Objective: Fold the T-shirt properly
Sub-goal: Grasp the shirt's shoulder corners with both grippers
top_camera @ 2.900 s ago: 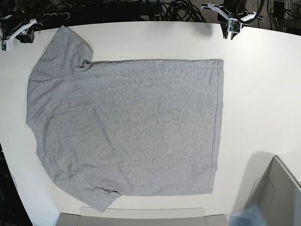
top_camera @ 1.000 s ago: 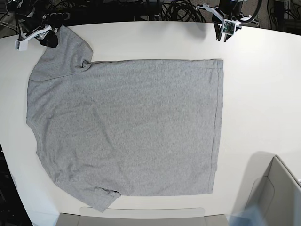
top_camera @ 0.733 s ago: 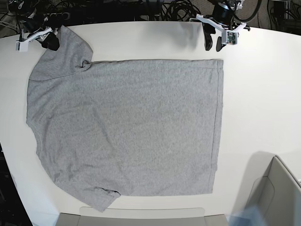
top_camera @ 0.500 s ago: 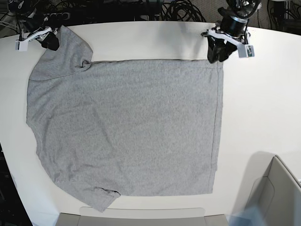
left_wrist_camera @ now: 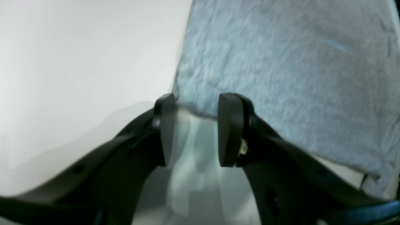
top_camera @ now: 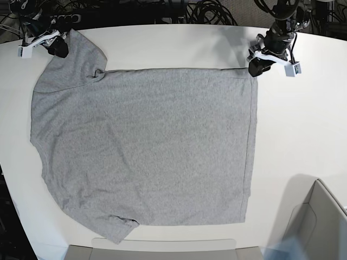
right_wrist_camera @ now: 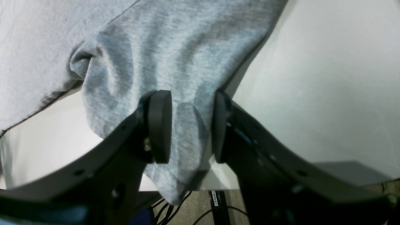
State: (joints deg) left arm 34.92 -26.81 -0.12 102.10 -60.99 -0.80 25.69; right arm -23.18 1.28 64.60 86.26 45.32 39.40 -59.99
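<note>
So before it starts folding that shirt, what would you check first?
1. T-shirt lies flat on the table: ok.
2. Left gripper at the hem corner, jaws open: ok.
3. Hem cloth between the left jaws: not ok, only the edge reaches them.
4. Right gripper open astride the sleeve: ok.
5. Both grips closed before lifting: not ok.
6. Lettered side down: cannot tell.

so the whole setup sits on a big white table with a rounded far edge, pretty evenly lit, soft shadows only. Behind it there's a dark mess of black cables piled along the back. Bottom right corner has a grey bin or box, can't tell which, throwing a faint shadow on the tabletop. The right wrist view shows beige carpet under the table edge with a couple of cables on it
</note>
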